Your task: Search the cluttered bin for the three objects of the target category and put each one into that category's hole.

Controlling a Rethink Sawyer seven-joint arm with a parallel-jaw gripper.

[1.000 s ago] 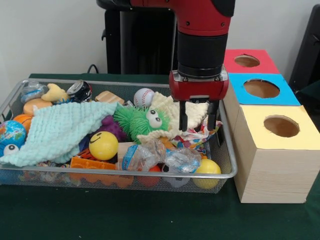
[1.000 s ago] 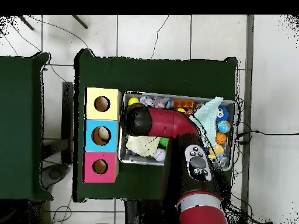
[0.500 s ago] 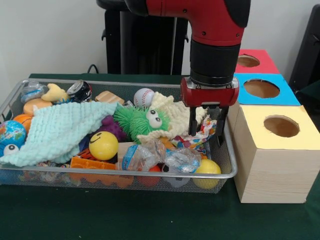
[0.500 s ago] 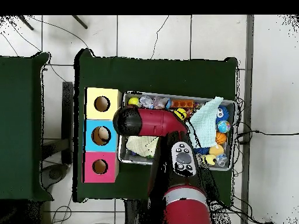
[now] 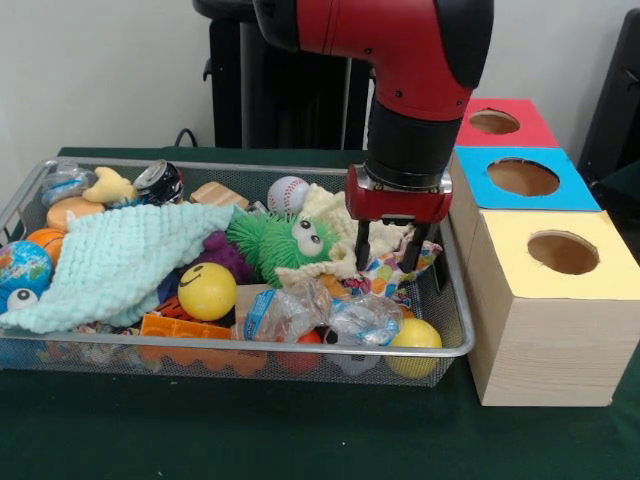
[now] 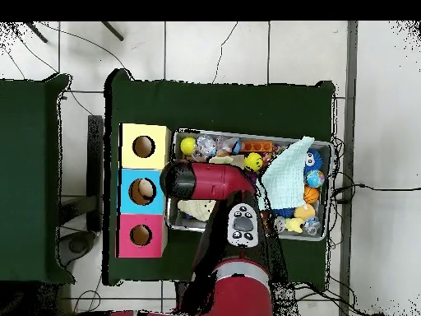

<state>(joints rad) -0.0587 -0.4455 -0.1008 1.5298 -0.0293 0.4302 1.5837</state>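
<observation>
From the front I see my gripper [image 5: 387, 247] low in the right end of the bin [image 5: 250, 345], jaws spread apart, tips on either side of a patterned cloth [image 5: 395, 272] that lies against a cream cloth [image 5: 335, 225]; I can't tell if they touch it. The bin fills the left and centre of the frame on the green surface [image 5: 250, 435]. The hole [image 5: 563, 252] sits in the yellow box [image 5: 550, 310] at lower right, just beside the bin. Left of the gripper lie a green fuzzy toy [image 5: 275, 243], a baseball [image 5: 288, 194] and a yellow smiley ball [image 5: 207, 291]. Overhead, the arm [image 6: 210, 181] covers the bin's left part
</observation>
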